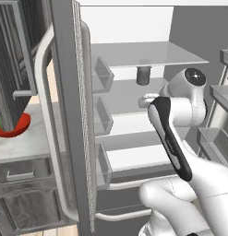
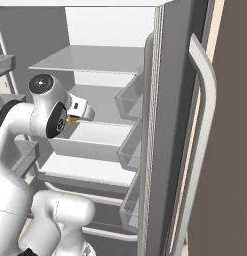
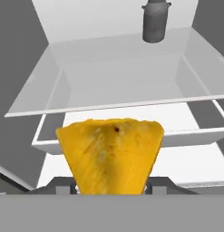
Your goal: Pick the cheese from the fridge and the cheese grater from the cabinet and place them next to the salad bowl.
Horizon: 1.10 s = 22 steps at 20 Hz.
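Already inside the fridge, the gripper pinches the cheese, its broad edge toward twelve o'clock.

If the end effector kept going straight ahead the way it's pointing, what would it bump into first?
The cheese already sits between the end effector fingers. Beyond it, probably the front edge of the white fridge shelf, though depth is hard to judge.

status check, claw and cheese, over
Claw shut on cheese, inside the open fridge. Grey jar on the shelf beyond, apart. Fridge door open at left; salad bowl past it.
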{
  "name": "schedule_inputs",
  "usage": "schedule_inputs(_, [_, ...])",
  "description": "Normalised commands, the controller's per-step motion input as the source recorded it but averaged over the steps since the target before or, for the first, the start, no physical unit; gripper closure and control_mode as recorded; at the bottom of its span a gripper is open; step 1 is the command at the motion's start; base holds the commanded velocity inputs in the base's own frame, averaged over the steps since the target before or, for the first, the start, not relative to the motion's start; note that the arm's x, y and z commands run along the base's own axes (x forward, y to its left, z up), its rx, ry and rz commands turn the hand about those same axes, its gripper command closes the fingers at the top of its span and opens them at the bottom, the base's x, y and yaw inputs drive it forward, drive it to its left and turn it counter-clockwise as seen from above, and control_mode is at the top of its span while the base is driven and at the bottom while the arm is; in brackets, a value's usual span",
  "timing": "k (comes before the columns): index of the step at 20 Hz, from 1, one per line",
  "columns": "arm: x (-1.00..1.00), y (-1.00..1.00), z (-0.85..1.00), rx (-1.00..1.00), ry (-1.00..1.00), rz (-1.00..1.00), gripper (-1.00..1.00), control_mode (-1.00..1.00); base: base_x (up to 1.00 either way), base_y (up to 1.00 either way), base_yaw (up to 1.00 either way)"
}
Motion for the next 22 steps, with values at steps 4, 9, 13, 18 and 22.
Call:
schedule_inputs(4, [-0.42, -0.04, 0.13, 0.03, -0.01, 0.0, 1.0, -1.0, 0.0, 0.0, 0.0])
schedule_inputs(9, [-0.05, 0.0, 0.01, 0.0, 0.0, 0.0, 1.0, -1.0, 0.0, 0.0, 0.0])
schedule_inputs(13, [0.0, 0.0, 0.0, 0.0, 0.0, 0.0, 1.0, -1.0, 0.0, 0.0, 0.0])
schedule_inputs(18, [0.0, 0.0, 0.0, 0.0, 0.0, 0.0, 1.0, -1.0, 0.0, 0.0, 0.0])
schedule_inputs(22, [0.0, 0.0, 0.0, 0.0, 0.0, 0.0, 1.0, 1.0, -0.02, 0.0, 0.0])
